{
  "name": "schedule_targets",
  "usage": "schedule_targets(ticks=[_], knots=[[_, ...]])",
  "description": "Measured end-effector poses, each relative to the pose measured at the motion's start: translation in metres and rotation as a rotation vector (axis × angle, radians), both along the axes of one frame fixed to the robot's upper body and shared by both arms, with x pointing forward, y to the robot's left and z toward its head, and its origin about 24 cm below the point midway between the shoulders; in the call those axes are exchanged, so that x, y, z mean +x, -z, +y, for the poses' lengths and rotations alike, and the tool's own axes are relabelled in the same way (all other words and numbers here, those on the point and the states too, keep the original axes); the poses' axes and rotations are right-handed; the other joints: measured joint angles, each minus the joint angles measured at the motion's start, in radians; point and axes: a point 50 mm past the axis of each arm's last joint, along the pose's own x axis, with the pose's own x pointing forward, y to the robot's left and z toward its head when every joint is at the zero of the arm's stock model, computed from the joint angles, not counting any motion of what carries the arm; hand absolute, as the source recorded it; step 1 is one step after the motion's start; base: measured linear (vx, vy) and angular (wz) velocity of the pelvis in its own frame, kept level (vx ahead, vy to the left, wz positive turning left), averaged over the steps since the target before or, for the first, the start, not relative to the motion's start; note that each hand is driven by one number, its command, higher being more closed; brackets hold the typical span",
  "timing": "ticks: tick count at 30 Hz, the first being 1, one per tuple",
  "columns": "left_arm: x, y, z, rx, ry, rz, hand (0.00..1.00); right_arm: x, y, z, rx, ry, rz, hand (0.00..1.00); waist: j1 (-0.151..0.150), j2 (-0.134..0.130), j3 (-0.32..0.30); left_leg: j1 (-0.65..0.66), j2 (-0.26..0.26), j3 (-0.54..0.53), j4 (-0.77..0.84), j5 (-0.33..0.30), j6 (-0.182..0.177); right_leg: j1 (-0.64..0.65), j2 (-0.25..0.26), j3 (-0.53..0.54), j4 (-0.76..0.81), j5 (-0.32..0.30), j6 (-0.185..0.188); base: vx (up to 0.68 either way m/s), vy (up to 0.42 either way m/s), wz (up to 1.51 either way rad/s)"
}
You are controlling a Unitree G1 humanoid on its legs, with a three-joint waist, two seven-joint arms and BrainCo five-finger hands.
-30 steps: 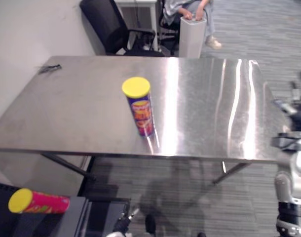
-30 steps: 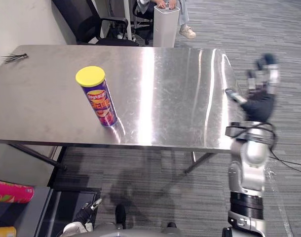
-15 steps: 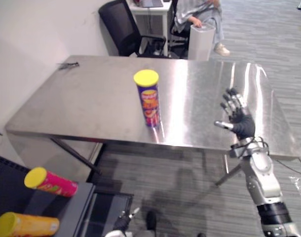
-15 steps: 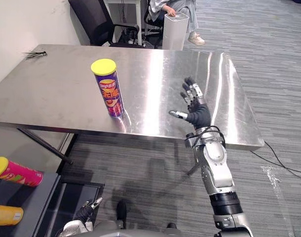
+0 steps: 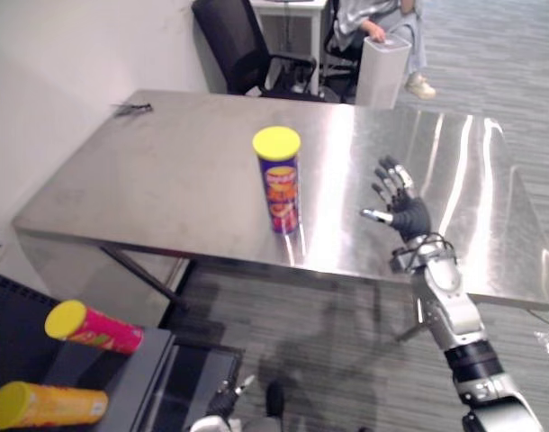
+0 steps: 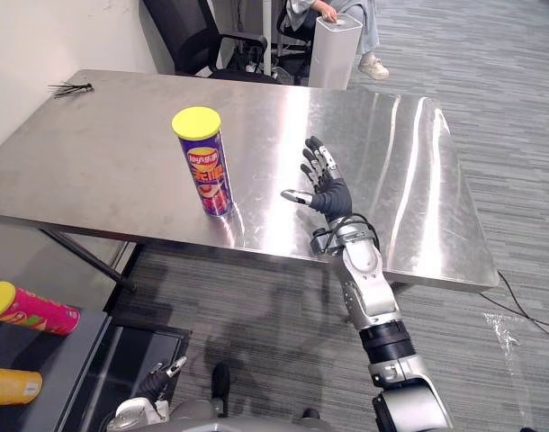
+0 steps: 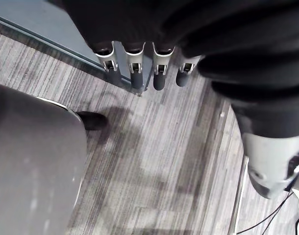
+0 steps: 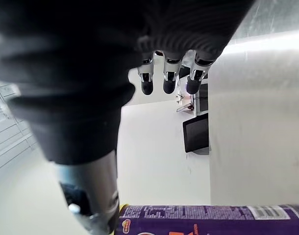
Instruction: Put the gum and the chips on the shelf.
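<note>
Chips [image 6: 207, 175]: one purple can with a yellow lid stands upright on the bench [image 6: 396, 117], not yet picked up. It is to the left of the right hand [image 6: 327, 193], near it but clearly apart. That hand hangs over the bench's near edge with its fingers [image 8: 169, 78] straight and spread and the thumb pointing toward the can. It holds nothing.

The left hand [image 7: 136, 73] hangs low over the carpet, away from the bench, with its fingers straight and nothing in it.

Well to the left of both hands, a pink can [image 5: 90, 328] and an orange can [image 5: 45, 405], both with yellow lids, lie on their sides on the grey shelf [image 5: 135, 373]. So some shelving looks done, while the purple can is yet to be grasped, carried over and set down. Where the gum is I cannot tell.

The purple can's label carries a red-and-orange panel with a band of print above it. In the right wrist view a small white printed patch also shows on its side [image 8: 213, 223]. The shelf cans have printed labels too small to make out.
</note>
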Motion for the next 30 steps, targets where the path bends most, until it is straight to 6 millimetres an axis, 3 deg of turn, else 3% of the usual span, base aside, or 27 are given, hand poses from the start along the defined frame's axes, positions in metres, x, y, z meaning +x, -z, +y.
schedule_targets(ticks=[11,22,30], knots=[[0.008,-0.004,0.001,0.005,0.002,-0.037,0.00,0.008,-0.003,0.019,-0.011,-0.046,0.013,0.00,0.022,-0.006,0.027,-0.006,0.000,-0.006,0.000,-0.001,-0.002,0.003,-0.001,-0.008,-0.009,-0.004,-0.006,-0.01,0.003,0.01],[0.011,-0.006,0.001,0.006,0.002,-0.051,0.00,0.027,-0.016,0.039,-0.066,-0.088,0.016,0.00,0.027,-0.009,0.044,-0.006,0.007,-0.009,0.000,-0.002,-0.004,0.008,0.003,-0.017,-0.010,-0.004,-0.006,0.03,-0.004,0.01],[0.012,-0.007,0.001,0.006,0.001,-0.057,0.00,0.035,-0.044,0.041,-0.100,-0.088,-0.057,0.00,0.030,-0.009,0.044,-0.030,0.022,-0.038,0.000,0.012,-0.012,-0.005,0.022,-0.028,-0.008,0.000,-0.012,-0.03,-0.010,0.07]])
